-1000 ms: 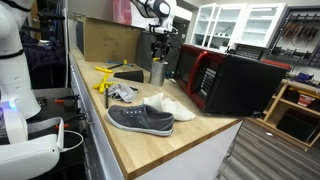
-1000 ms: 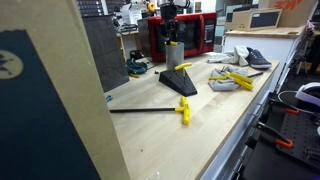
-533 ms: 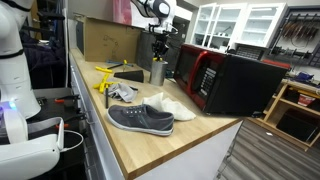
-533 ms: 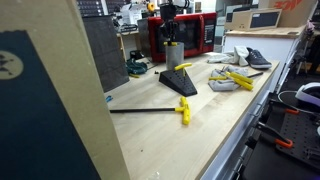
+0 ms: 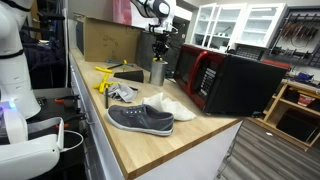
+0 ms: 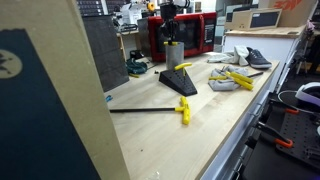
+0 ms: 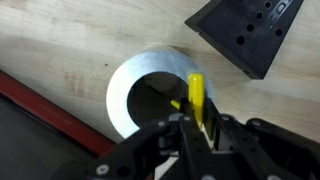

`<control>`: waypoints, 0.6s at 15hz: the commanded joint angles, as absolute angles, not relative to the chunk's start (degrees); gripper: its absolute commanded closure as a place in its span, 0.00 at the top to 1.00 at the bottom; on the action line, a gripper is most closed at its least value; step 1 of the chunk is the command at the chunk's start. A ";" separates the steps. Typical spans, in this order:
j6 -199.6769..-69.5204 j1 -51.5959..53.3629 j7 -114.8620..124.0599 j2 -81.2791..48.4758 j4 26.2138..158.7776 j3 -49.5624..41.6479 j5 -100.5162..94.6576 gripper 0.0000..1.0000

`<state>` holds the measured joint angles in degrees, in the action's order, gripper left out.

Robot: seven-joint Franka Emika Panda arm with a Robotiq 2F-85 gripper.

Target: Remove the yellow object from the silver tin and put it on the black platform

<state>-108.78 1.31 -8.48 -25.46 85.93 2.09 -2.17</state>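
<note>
The silver tin (image 7: 125,85) stands upright on the wooden bench, seen from above in the wrist view and small in both exterior views (image 5: 157,72) (image 6: 174,53). A thin yellow object (image 7: 197,95) sticks up out of the tin's mouth. My gripper (image 7: 200,122) hangs straight over the tin (image 5: 157,54) (image 6: 171,38), its two fingers pressed against the yellow object's upper end. The black platform (image 7: 245,35) lies on the bench just beside the tin (image 5: 128,75) (image 6: 180,82).
A black-and-red microwave (image 5: 235,80) stands close behind the tin. A grey shoe (image 5: 140,119), a white cloth (image 5: 178,106) and yellow tools (image 5: 108,68) lie on the bench. A cardboard box (image 5: 105,40) sits at the back. A black rod with a yellow head (image 6: 184,110) lies nearer the edge.
The gripper's fingers have drawn together onto the yellow object. The arm stays in place over the tin.
</note>
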 commanded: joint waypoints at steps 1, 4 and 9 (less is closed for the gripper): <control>-109.69 2.42 -6.77 -20.54 90.35 2.07 -3.74 0.04; -107.94 3.59 -6.09 -17.32 92.08 2.06 -6.01 0.04; -103.04 5.68 -4.41 -11.80 94.15 2.89 -9.70 0.04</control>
